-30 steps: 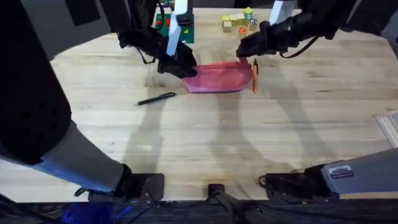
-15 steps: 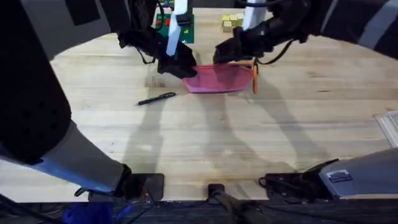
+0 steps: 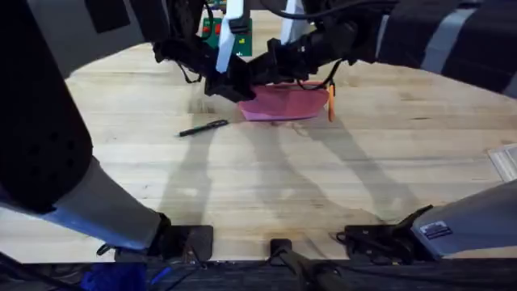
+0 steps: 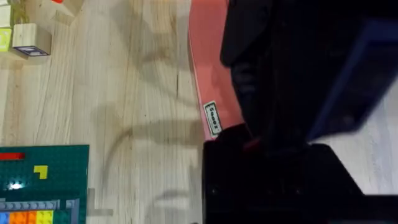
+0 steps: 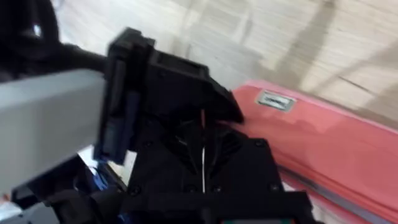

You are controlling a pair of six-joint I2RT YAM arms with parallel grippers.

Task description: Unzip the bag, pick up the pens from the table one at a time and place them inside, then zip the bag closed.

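Unzipping needs a firm anchor and a straight pull

Bag (image 3: 287,102) lies at the far middle of the bench (image 3: 266,174), long axis running left to right, and both arms crowd over its left end. The left gripper (image 3: 234,86) sits at that left end; from its own wrist camera the pink fabric and a small white label (image 4: 212,118) show right against the black fingers, so it is probably pinching the bag's end, with those fingers shut. The right gripper (image 3: 271,73) reaches across from the right and hovers over the bag's far edge just beside the left one; its fingers are shut.

The orange pen (image 3: 330,102) lies just off the bag's right end, pointing near to far. The black pen (image 3: 203,128) rests on the bench nearer and to the left, well apart from the bag.

The step in hand looks like the unzipping. To do it well, the left arm should hold its end down flat while the right takes the pull tab squarely and draws it along the zipper line toward the left. Pulling upward would lift the soft bag instead of opening it.
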